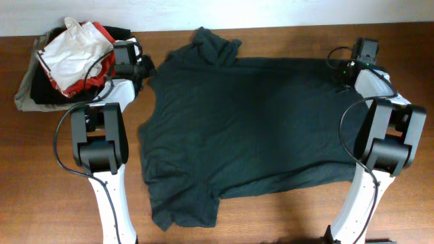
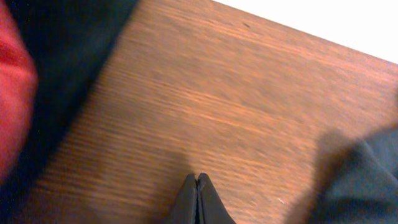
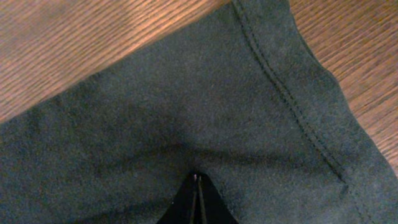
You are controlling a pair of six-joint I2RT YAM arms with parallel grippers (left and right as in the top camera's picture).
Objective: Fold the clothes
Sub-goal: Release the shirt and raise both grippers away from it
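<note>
Overhead, T-shirt [image 1: 251, 129] spread flat, sleeve edges rumpled, table [image 1: 285, 217] showing around

The left wrist view is coming out blurred; a red cloth [image 2: 12, 106] is running off its left edge. Overhead, the crumpled grey-khaki garment [image 1: 22, 95] is lying mostly hidden under a white garment with red-orange trim [image 1: 71, 51]. In the right wrist view the dark charcoal short-sleeved T-shirt [image 3: 186, 112] is spilling past the picture's edges, and the black right gripper [image 3: 198, 179] is showing only its tips.
</note>
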